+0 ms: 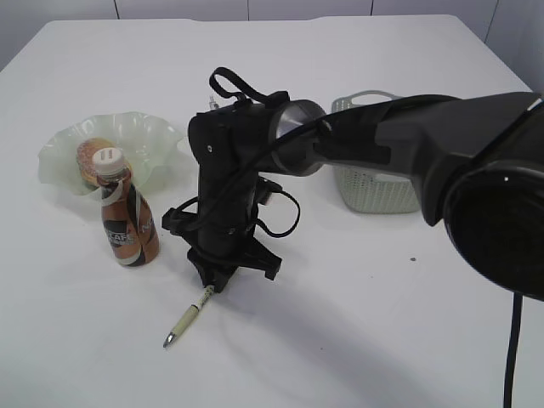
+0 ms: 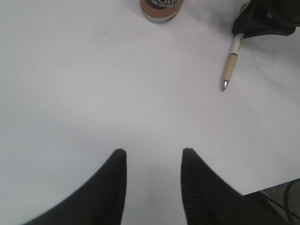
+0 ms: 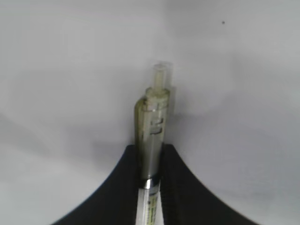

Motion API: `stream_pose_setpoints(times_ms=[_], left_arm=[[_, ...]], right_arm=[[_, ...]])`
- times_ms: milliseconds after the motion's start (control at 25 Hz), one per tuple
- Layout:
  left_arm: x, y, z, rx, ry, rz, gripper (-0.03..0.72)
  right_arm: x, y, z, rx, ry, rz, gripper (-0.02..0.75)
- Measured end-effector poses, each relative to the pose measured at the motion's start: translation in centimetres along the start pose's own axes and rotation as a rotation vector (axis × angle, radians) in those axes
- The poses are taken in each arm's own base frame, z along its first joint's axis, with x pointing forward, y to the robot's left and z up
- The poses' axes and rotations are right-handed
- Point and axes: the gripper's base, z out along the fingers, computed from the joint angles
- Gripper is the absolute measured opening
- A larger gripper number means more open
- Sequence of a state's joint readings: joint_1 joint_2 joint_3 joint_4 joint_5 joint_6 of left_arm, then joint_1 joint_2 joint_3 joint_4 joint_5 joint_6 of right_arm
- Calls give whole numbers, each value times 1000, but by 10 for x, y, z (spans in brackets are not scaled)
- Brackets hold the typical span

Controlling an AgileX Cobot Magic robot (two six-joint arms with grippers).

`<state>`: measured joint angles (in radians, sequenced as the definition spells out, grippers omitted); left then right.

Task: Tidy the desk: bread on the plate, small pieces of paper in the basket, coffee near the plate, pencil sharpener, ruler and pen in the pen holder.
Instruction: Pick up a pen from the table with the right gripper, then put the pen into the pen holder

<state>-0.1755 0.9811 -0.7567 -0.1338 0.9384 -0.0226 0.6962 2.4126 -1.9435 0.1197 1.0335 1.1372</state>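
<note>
A beige pen (image 1: 189,319) lies on the white table, its metal tip pointing toward the front edge. My right gripper (image 1: 219,280) stands over its clicker end, and in the right wrist view both jaws press against the pen (image 3: 152,126). The right gripper (image 3: 151,149) is shut on it. My left gripper (image 2: 153,152) hangs open over bare table, with the pen (image 2: 231,63) far ahead to its right. Bread (image 1: 92,157) sits on the wavy glass plate (image 1: 149,136). The coffee bottle (image 1: 127,217) stands upright just in front of the plate. The ruler's top shows just behind the right arm, in the mostly hidden pen holder; pencil sharpener and paper pieces are out of view.
A pale woven basket (image 1: 374,183) stands at the back right, partly hidden behind the right arm. In the left wrist view the coffee bottle's base (image 2: 161,9) shows at the top and the table edge (image 2: 272,185) runs at the lower right.
</note>
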Motion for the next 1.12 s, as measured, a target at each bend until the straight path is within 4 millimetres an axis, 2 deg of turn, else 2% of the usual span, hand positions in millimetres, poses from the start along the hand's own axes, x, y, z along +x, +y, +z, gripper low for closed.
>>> stream_pose_setpoints(times_ms=[240, 480, 720, 960, 1120], left_arm=[[0, 0, 0, 0, -1, 0, 290], [0, 0, 0, 0, -4, 0, 290], [0, 0, 0, 0, -4, 0, 290], [0, 0, 0, 0, -4, 0, 290], [0, 0, 0, 0, 1, 0, 290]], right_arm=[[3, -2, -5, 8, 51, -212, 78], [2, -5, -44, 7, 38, -478, 71], [-5, -12, -87, -14, 14, -668, 71], [-17, -21, -131, -40, -83, -746, 71], [-22, -34, -147, -36, -102, -773, 71]])
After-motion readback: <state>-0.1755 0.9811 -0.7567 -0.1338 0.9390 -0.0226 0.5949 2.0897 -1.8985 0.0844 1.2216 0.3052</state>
